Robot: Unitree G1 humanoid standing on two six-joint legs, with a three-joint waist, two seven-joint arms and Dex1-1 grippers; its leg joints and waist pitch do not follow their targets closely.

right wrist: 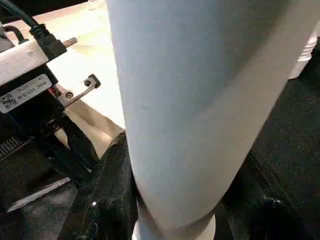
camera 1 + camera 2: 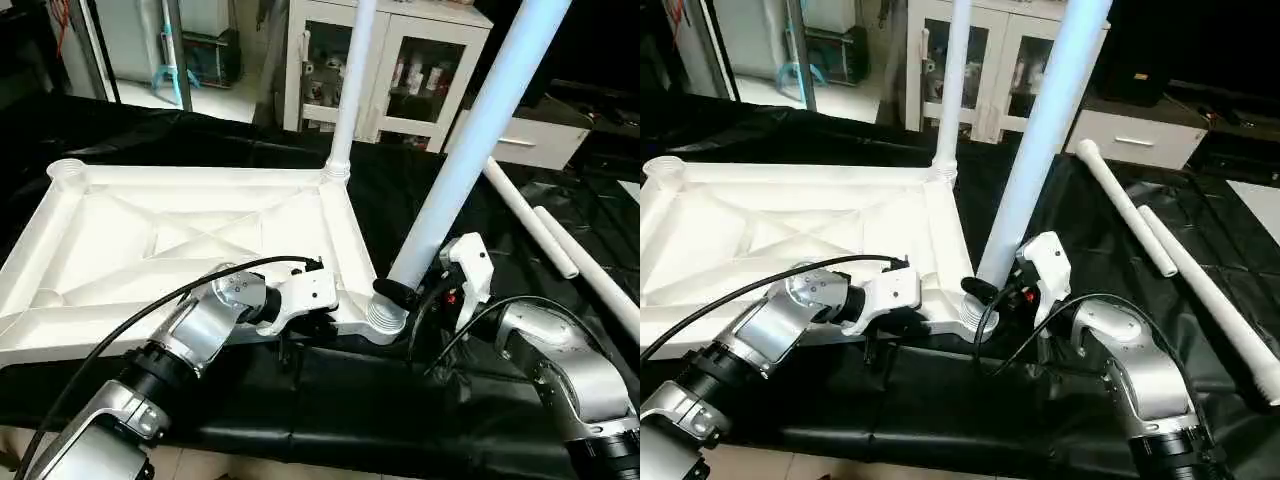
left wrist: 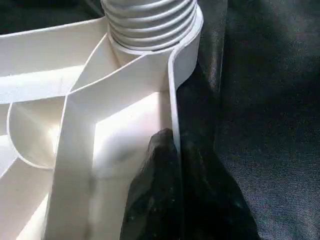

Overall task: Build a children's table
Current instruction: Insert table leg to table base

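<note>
- Tabletop point(image 2: 180, 235), white plastic, lies upside down on black sheeting point(image 2: 400, 420), its ribbed X-braced underside facing up; its near edge runs close to the sheeting's near fold.
- Left gripper point(image 2: 300, 330) sits at the near right rim; in the left wrist view its black fingers point(image 3: 155, 200) are pressed together over the thin rim wall point(image 3: 172, 100), one inside and one outside, so it looks clamped on the tabletop's edge.
- Near right corner socket point(image 2: 385, 322) holds a leaning leg point(image 2: 480, 130), which tilts up and to the right out of the top of the view.
- Right gripper point(image 2: 400, 295) is at that leg's base just above the threads, its jaws spread around the tube; the right wrist view shows a dark finger point(image 1: 107, 195) against the white tube, so it seems to grip it, though the contact on the far side is hidden.
- Far right corner carries an upright leg point(image 2: 350, 90).
- Far left corner socket point(image 2: 68, 172) stands open.
- Two loose legs point(image 2: 1200, 275) lie side by side on the sheeting to the right, well apart from the tabletop, with open black cloth between them and the right arm.
- White cabinet point(image 2: 400, 60) stands beyond the far edge.
</note>
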